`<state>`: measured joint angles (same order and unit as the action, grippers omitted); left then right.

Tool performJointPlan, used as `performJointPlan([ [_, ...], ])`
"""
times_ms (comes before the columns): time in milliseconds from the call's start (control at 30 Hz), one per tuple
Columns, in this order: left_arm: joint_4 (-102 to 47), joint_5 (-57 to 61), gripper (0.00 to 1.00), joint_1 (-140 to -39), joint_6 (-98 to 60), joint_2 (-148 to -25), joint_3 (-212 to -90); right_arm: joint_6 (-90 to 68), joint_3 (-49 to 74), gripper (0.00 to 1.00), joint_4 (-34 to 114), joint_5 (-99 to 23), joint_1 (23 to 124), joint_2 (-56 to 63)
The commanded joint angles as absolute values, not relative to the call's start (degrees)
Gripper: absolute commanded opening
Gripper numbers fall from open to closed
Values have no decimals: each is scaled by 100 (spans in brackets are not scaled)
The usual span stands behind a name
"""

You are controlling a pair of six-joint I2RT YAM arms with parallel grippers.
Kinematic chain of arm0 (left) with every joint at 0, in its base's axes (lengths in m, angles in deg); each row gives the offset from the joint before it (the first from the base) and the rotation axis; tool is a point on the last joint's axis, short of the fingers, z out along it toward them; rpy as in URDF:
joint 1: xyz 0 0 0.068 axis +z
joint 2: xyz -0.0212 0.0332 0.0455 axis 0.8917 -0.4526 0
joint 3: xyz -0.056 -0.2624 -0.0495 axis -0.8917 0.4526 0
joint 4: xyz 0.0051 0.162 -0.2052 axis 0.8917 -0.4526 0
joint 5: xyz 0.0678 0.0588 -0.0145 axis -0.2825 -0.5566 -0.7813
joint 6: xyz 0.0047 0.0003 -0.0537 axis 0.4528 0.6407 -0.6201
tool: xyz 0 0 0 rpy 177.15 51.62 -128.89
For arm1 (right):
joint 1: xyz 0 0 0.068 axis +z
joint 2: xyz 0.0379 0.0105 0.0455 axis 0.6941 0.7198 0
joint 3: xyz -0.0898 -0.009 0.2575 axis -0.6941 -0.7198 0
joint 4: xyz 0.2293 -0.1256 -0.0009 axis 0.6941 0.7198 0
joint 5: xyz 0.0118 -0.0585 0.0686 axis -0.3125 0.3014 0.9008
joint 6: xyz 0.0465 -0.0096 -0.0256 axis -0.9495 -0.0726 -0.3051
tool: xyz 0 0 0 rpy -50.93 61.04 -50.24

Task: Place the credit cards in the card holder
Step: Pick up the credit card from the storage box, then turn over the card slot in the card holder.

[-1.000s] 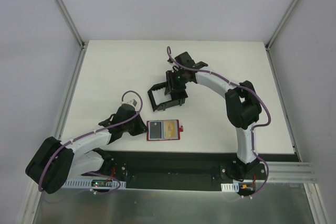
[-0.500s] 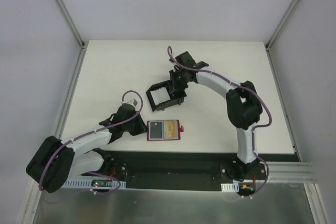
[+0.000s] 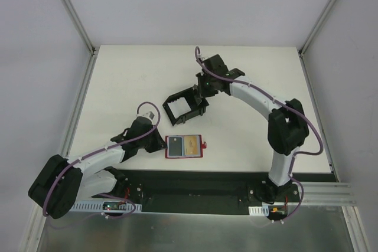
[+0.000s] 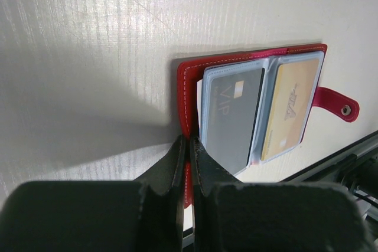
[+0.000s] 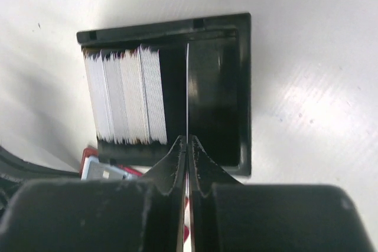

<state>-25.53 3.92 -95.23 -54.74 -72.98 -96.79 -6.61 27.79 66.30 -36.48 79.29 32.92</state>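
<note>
right wrist, right gripper (image 5: 188, 143): jaws pressed together on one thin credit card (image 5: 188, 87), seen edge-on as a pale line running out from the fingertips
credit card's place: over the black open-sided box (image 5: 245, 87), not touching the card holder (image 3: 183, 146)
stack of credit cards (image 5: 124, 95): standing on edge inside the box, just beside the pinched card, on the far side of the card holder from the arm bases
left wrist, left gripper (image 4: 189, 143): jaws closed narrow on the card holder's red left edge, pinning it flat
card holder: lying open on the white table (image 3: 130, 87), pale clear sleeves facing up
grey vip card (image 4: 230, 116): in the card holder's left sleeve, next to the pinched edge
gold card (image 4: 289, 107): in the card holder's right sleeve
snap tab (image 4: 336, 104): sticking out from the card holder's right edge, lying flat
black open-sided box, top view: near the card holder, beyond its far edge, turned at an angle to it
</note>
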Motion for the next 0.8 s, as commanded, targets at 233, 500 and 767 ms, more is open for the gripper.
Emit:
performJointPlan([
  [233,-2596,585,0,-9473,-5404,-7119,-9534,-1809,270,0,5334,-4131,7999,462],
  [500,-2596,656,0,-9482,-5412,-7119,-9525,-3270,-1903,0,4341,-4500,8921,-603],
  [767,-2605,682,0,-9482,-5448,-7101,-9472,-3859,-2247,0,4024,-5044,9537,-349],
])
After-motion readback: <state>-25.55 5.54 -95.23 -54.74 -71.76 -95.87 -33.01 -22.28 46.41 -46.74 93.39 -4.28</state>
